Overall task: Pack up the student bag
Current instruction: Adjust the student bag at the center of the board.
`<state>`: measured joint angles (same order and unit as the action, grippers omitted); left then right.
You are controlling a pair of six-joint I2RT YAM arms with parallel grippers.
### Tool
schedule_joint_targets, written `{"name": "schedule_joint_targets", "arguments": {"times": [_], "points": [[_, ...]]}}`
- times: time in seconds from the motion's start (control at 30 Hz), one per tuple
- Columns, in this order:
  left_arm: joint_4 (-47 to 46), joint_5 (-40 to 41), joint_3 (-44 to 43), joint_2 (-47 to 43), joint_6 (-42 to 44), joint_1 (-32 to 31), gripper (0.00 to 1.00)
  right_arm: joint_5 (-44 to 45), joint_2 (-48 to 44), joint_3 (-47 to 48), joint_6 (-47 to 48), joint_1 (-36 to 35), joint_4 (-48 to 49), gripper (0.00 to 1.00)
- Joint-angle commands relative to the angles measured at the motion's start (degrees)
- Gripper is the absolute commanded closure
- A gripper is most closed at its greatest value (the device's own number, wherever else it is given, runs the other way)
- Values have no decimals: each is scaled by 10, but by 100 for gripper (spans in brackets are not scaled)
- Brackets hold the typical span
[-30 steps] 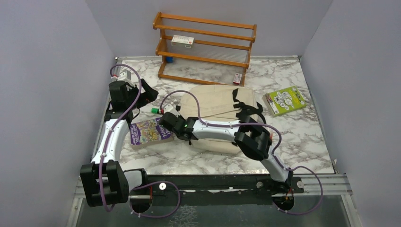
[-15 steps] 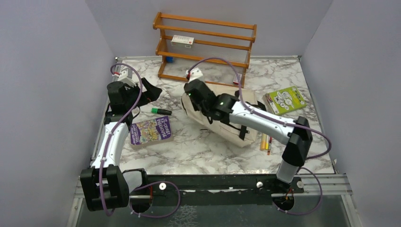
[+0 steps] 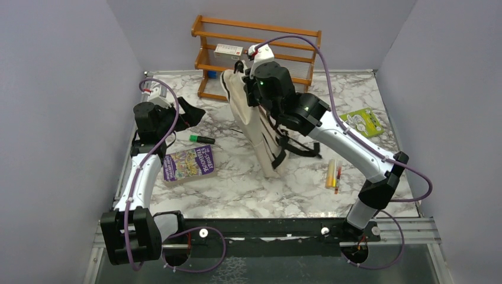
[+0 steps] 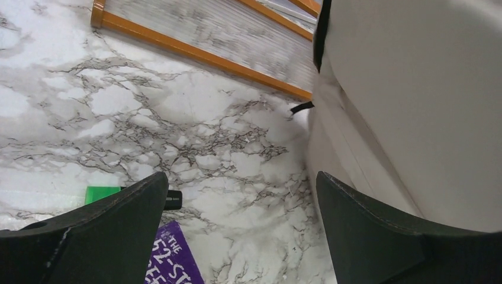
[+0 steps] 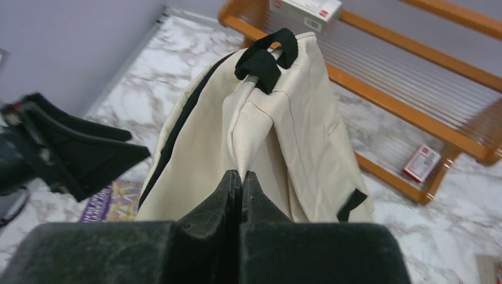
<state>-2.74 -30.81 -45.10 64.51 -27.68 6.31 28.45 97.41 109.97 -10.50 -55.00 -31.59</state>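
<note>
The beige student bag (image 3: 256, 127) hangs upright at the table's middle back, lifted by its top, its lower end near the marble. My right gripper (image 3: 245, 80) is shut on a fold of the bag's beige fabric (image 5: 248, 127) just below the black top loop (image 5: 266, 56). The bag's black straps (image 3: 290, 145) dangle on its right side. My left gripper (image 3: 188, 115) is open and empty at the left, well above the table, with the bag's side (image 4: 414, 106) to its right.
A wooden rack (image 3: 257, 56) with a white box and small items stands at the back. A purple book (image 3: 188, 164) and a green marker (image 3: 201, 138) lie at the left. A green book (image 3: 361, 124) lies at the right. Yellow and red pens (image 3: 332, 176) lie at front right.
My right arm has moved up and back and raised the bag from lying flat to hanging upright. Pens hidden by my right arm came into view. The left gripper stayed.
</note>
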Motion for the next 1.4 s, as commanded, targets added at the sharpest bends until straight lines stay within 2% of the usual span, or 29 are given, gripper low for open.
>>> {"name": "schedule_joint_targets", "arguments": {"times": [0.0,0.13,0.3,0.43,0.67,1.0,1.37], "points": [[-26,-20,10,-17,-9,-2,5,-71,22,82,-18,-3,39,100],[-34,-22,13,-21,-14,-2,5,-75,3,48,-46,-3,92,99],[-37,-24,13,-22,-18,-2,5,-12,-70,-121,-82,-1,149,99],[-36,-30,19,-22,-25,-2,5,3,-131,-238,-121,16,154,100],[-27,-57,29,-60,-69,-2,5,-86,-211,-377,-152,34,189,100],[26,-13,15,-146,-230,-5,1,-125,-234,-439,-192,34,212,100],[177,60,-118,-89,-285,-43,1,-161,-240,-469,-201,35,246,100]]}}
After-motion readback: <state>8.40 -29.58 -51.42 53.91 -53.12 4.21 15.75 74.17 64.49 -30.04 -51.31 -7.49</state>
